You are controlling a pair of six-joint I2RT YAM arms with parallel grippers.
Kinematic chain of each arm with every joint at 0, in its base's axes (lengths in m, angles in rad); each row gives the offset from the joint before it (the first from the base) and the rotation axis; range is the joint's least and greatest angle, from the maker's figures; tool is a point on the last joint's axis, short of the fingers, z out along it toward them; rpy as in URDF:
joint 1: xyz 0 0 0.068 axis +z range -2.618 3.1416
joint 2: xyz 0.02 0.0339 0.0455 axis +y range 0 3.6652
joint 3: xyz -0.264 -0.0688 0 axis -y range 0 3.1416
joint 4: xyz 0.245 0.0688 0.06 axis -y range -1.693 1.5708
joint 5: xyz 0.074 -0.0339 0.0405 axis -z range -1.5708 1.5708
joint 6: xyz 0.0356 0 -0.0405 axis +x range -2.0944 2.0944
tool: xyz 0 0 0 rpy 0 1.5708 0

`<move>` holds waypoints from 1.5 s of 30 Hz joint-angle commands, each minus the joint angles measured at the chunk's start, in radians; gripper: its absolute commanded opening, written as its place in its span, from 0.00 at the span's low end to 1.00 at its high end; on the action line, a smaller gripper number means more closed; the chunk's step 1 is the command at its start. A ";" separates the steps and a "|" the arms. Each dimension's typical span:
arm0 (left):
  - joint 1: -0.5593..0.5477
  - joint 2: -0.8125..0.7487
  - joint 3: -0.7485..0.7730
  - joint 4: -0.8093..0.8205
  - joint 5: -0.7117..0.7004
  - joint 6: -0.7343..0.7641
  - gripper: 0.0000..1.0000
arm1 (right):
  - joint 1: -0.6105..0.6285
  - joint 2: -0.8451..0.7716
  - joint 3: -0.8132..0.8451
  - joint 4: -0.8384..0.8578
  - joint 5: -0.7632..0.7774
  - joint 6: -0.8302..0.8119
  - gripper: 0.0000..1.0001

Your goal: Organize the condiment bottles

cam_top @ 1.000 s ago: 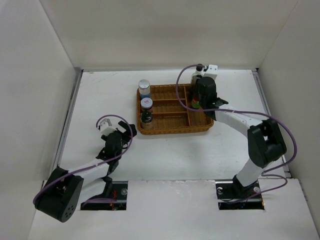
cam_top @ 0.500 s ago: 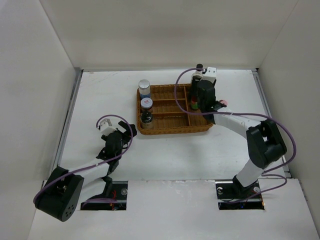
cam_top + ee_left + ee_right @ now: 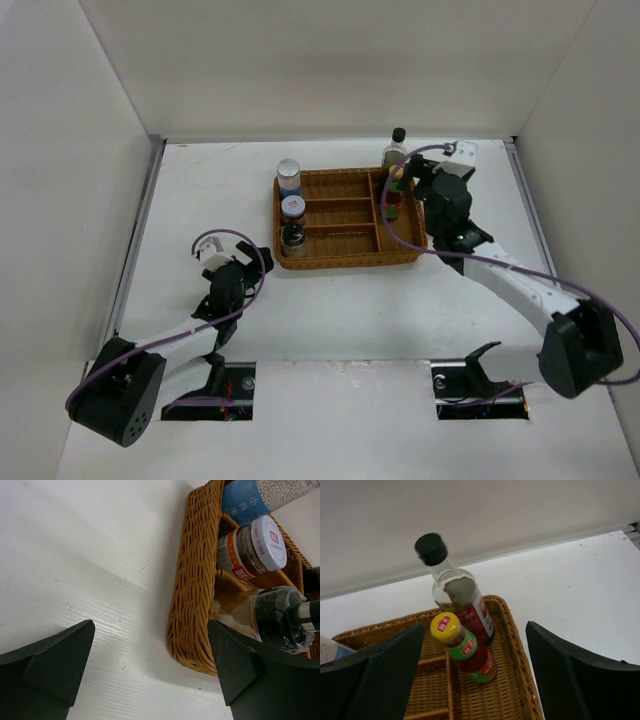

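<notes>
Found right gripper (image 3: 418, 185) spread wide and empty, just right of the tall clear bottle (image 3: 455, 592) and red yellow-capped bottle (image 3: 465, 650), both upright in the wicker tray's (image 3: 340, 262) far right corner. Found left gripper (image 3: 151, 630) likewise wide apart and empty, near-left of the tray, close to three jars (image 3: 293, 208) lined down its left column.

A tray (image 3: 340, 264) is set toward the bench's (image 3: 200, 200) far edge. Three jars (image 3: 293, 207) are lined along the tray's left side, and two bottles (image 3: 393, 195) are stood in its far right corner.
</notes>
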 commanded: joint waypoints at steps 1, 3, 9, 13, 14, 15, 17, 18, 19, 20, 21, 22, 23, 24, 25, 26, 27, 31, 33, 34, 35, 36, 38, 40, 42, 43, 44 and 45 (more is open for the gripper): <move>-0.002 -0.020 0.023 0.050 0.006 0.004 1.00 | -0.071 -0.111 -0.086 -0.031 0.018 0.074 0.92; -0.003 -0.014 0.019 0.053 0.008 0.004 1.00 | -0.138 -0.125 -0.138 -0.065 0.007 0.123 0.99; -0.005 0.003 0.026 0.055 0.012 0.004 1.00 | -0.238 -0.021 -0.165 -0.148 -0.022 0.182 1.00; -0.003 -0.003 0.027 0.055 0.015 0.003 1.00 | -0.257 0.049 -0.137 -0.159 -0.053 0.185 1.00; -0.003 0.001 0.029 0.055 0.015 0.003 1.00 | -0.263 0.066 -0.131 -0.157 -0.062 0.188 1.00; -0.003 0.006 0.027 0.055 0.017 0.003 1.00 | -0.269 0.083 -0.125 -0.156 -0.070 0.194 1.00; -0.002 0.007 0.024 0.055 0.017 0.003 1.00 | -0.275 0.117 -0.110 -0.151 -0.094 0.202 0.98; -0.002 0.006 0.026 0.055 0.017 0.003 1.00 | -0.281 0.134 -0.103 -0.148 -0.105 0.205 0.96; -0.003 0.006 0.027 0.055 0.017 0.003 1.00 | -0.284 0.149 -0.094 -0.150 -0.112 0.210 0.94; -0.005 0.010 0.030 0.055 0.017 0.003 1.00 | -0.288 0.160 -0.088 -0.146 -0.116 0.211 0.91; -0.005 0.016 0.032 0.055 0.017 0.003 1.00 | -0.289 0.171 -0.080 -0.139 -0.113 0.211 0.84; -0.005 0.018 0.029 0.055 0.017 0.003 1.00 | -0.289 0.177 -0.076 -0.128 -0.110 0.207 0.78; -0.005 0.017 0.027 0.055 0.017 0.003 1.00 | -0.286 0.178 -0.076 -0.114 -0.103 0.200 0.73; -0.005 0.009 0.026 0.055 0.017 0.003 1.00 | -0.286 0.178 -0.076 -0.096 -0.091 0.193 0.69; -0.003 0.004 0.026 0.055 0.017 0.003 1.00 | -0.285 0.174 -0.080 -0.082 -0.079 0.182 0.64; -0.005 0.006 0.029 0.055 0.015 0.003 1.00 | -0.285 0.171 -0.082 -0.071 -0.064 0.170 0.60; -0.005 0.010 0.030 0.055 0.015 0.003 1.00 | -0.285 0.166 -0.083 -0.065 -0.047 0.161 0.54; -0.005 0.013 0.029 0.055 0.018 0.003 1.00 | -0.248 0.088 -0.117 -0.061 0.012 0.144 0.46; -0.006 0.010 0.033 0.055 0.018 0.003 1.00 | -0.220 0.015 -0.145 -0.071 0.039 0.141 0.46; -0.006 0.015 0.033 0.055 0.018 0.003 1.00 | -0.203 -0.025 -0.157 -0.074 0.044 0.138 0.46; -0.006 0.020 0.033 0.055 0.018 0.003 1.00 | -0.185 -0.064 -0.169 -0.079 0.044 0.136 0.46; -0.006 0.020 0.032 0.055 0.018 0.003 1.00 | -0.161 -0.097 -0.178 -0.087 0.039 0.136 0.46; -0.008 0.015 0.035 0.055 0.021 0.003 1.00 | -0.101 -0.148 -0.186 -0.113 0.039 0.134 0.46; -0.009 0.009 0.038 0.055 0.021 0.004 1.00 | -0.049 -0.173 -0.186 -0.139 0.039 0.134 0.46; -0.009 -0.003 0.030 0.055 0.021 0.004 1.00 | 0.007 -0.178 -0.186 -0.145 0.039 0.136 0.47; -0.006 -0.011 0.029 0.051 0.020 0.004 1.00 | 0.027 -0.171 -0.186 -0.142 0.036 0.137 0.47; -0.005 -0.016 0.029 0.050 0.017 0.004 1.00 | 0.039 -0.164 -0.185 -0.140 0.035 0.139 0.47; -0.005 -0.017 0.032 0.048 0.015 0.004 1.00 | 0.051 -0.147 -0.183 -0.139 0.033 0.144 0.47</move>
